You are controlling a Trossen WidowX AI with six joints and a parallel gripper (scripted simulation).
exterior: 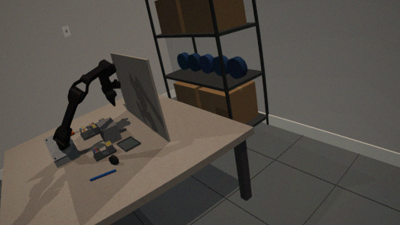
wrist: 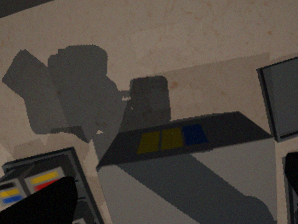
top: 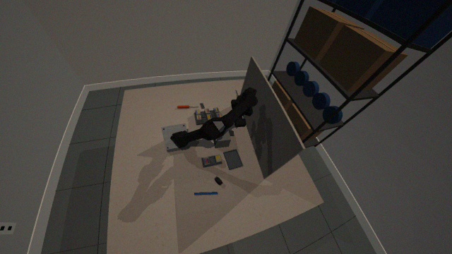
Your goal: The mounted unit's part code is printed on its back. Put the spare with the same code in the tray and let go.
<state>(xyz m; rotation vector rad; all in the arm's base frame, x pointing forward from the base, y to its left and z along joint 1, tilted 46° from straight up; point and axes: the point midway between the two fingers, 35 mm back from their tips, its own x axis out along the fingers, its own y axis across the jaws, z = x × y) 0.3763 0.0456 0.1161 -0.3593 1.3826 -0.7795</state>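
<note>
My gripper (exterior: 114, 104) (wrist: 181, 176) is open and empty, high above the table near the panel. The grey block (top: 222, 142) (exterior: 111, 134) (wrist: 245, 162) stands below. Its dark sloping strip (wrist: 220, 131) bears yellow, yellow and blue marks, left to right in the wrist view. The tray (top: 233, 159) (exterior: 129, 144) (wrist: 290, 100) lies empty beside the block. Several colour-marked spares sit in the larger rack (top: 202, 122) (exterior: 89, 136); its edge shows lower left in the wrist view (wrist: 86, 186). The smaller rack (top: 212, 165) (exterior: 105, 155) also holds spares. Their full codes are not readable.
A tall grey panel (top: 272, 130) (exterior: 140, 94) stands close beyond the gripper. A blue pen (top: 205, 193) (exterior: 103, 175) and a small black object (top: 218, 180) (exterior: 114, 160) lie near the smaller rack. An orange screwdriver (top: 183, 106) lies behind the larger rack.
</note>
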